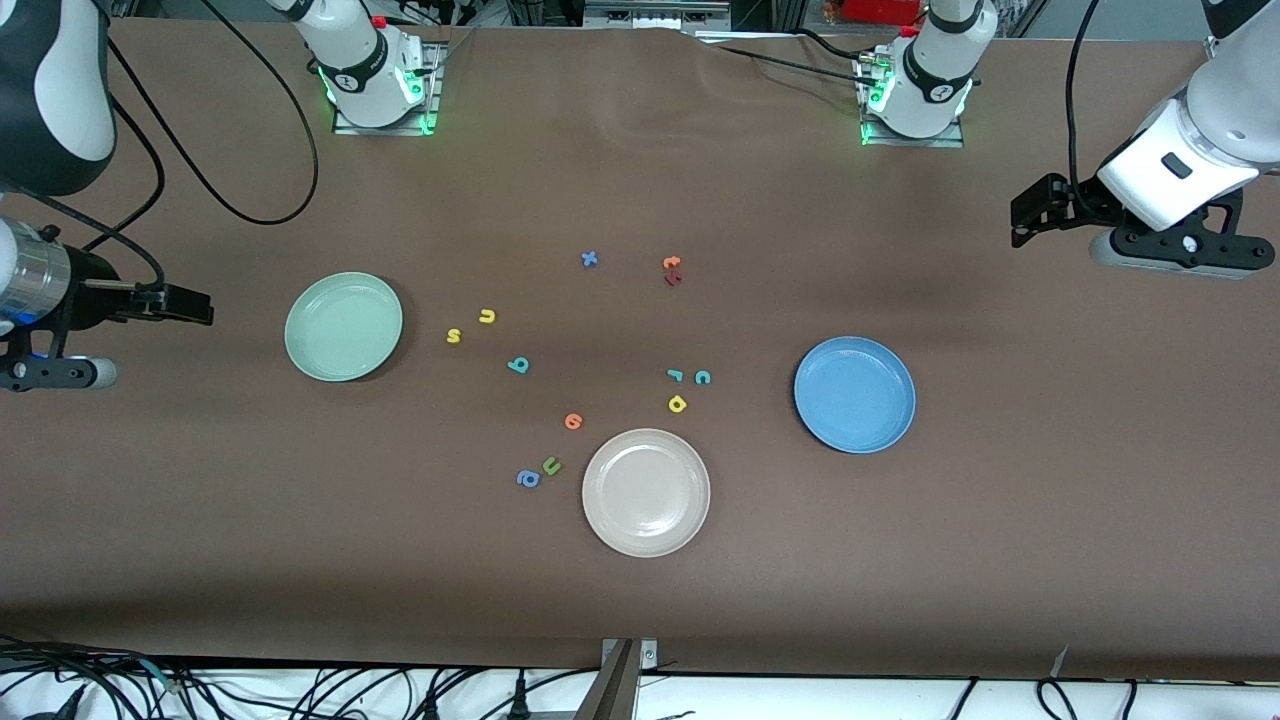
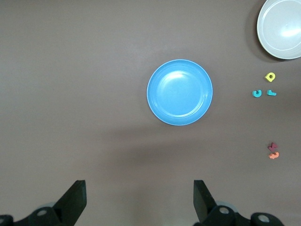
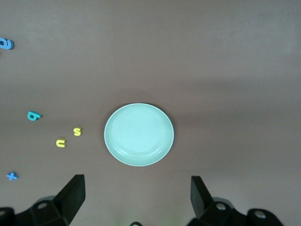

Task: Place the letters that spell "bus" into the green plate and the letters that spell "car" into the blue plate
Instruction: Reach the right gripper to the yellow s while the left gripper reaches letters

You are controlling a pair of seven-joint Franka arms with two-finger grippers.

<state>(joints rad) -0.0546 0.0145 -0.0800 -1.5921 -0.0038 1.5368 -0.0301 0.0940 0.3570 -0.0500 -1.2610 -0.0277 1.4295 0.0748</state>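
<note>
Front view: left arm waited, right arm moved, nothing plated. Right gripper (image 3: pixel 134 197) wide, empty, over table near green plate (image 1: pixel 343 326); yellow "s" (image 1: pixel 454 336) at plate's 3 o'clock. Left gripper (image 2: pixel 138 200) wide, empty, near blue plate (image 1: pixel 854 393); teal "c" (image 1: pixel 703 377) at its 9 o'clock. Advice: descend vertically, pinch one letter only.

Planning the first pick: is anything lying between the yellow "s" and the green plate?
Nothing visible does. The yellow "s" lies on bare table beside the green plate, toward the left arm's end from it. The yellow "u" and teal "b" lie past the "s", not between. The plate holds nothing.
</note>
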